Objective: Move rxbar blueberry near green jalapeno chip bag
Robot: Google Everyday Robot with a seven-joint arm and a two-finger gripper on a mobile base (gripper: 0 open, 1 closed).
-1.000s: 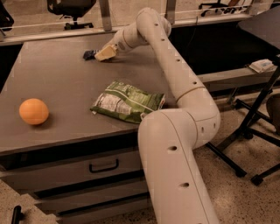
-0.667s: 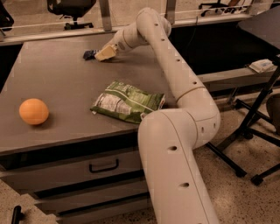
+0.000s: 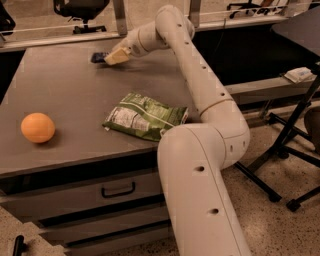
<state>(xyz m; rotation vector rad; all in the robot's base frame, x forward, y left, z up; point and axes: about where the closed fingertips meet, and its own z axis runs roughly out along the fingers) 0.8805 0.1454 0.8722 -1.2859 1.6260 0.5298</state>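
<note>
A grey table (image 3: 65, 95) over drawers (image 3: 117, 190), on a speckled lab floor. Toward the front edge an orange (image 3: 37, 127) sits at left; the chip bag (image 3: 145, 116) lies flat, label up, at right, just beside my arm (image 3: 205, 95). Well beyond the bag, near the table's far edge, my gripper (image 3: 111, 57) is just above the tabletop, its tip against the rxbar (image 3: 98, 57), whose dark end shows to its left. My grip is closed on it. A chair (image 3: 80, 9) stands behind.
</note>
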